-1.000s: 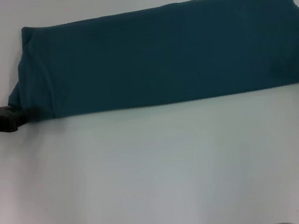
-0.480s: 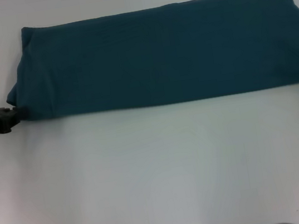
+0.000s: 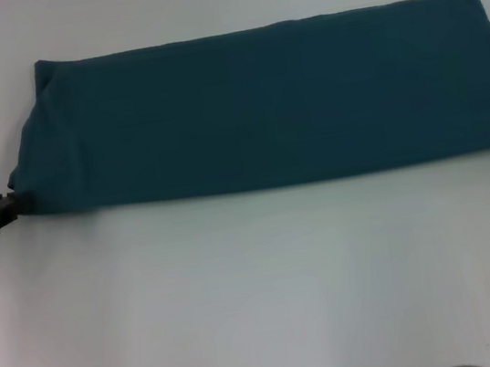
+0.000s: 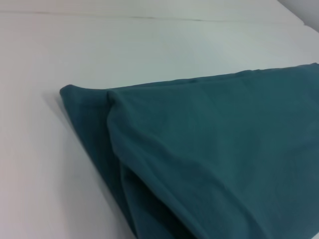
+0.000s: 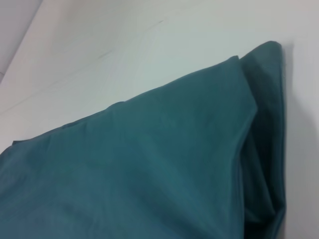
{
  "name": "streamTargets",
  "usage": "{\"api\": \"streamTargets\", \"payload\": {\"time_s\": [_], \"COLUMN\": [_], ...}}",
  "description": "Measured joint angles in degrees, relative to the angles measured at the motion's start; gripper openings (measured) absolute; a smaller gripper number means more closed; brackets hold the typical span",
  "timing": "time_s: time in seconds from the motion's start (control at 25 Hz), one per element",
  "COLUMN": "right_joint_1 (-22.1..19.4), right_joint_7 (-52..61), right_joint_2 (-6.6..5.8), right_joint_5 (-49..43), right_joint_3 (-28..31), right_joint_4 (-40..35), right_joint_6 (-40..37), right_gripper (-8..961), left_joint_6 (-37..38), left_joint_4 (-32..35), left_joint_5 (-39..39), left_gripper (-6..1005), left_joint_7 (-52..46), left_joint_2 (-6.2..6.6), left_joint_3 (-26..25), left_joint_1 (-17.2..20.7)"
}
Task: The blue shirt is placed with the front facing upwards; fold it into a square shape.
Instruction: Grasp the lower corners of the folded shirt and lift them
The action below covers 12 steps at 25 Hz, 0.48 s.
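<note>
White tabletop (image 3: 263, 301) fills the head view, and the blue shirt (image 3: 270, 106) lies across the upper half of the frame as a long folded band, plain teal side up. At the left edge, mid-height, the left gripper (image 3: 11, 207) touches the shirt's lower left corner; its fingers pinch the cloth. No right gripper shows

Matt teal cloth blue shirt (image 3: 270, 101), smooth white table (image 3: 261, 292)
</note>
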Motion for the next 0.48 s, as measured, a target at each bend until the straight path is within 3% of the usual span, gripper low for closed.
{"api": "streamTargets", "payload": {"time_s": [0.48], "right_joint_1": [-3.97], "right_joint_7": [-2.33], "right_joint_2": [-0.44], "right_joint_5": [0.0], "right_joint_3": [0.7], "right_joint_4": [-0.09], "right_joint_6": [-5.24], "right_gripper": [11], "left_joint_6": [9.62], "left_joint_4": [-3.67], "left_joint_5": [0.03], "left_gripper": [28], "left_joint_7": [1.07], "left_joint_2": [0.87], "left_joint_3": [0.56], "left_joint_1": [3.01]}}
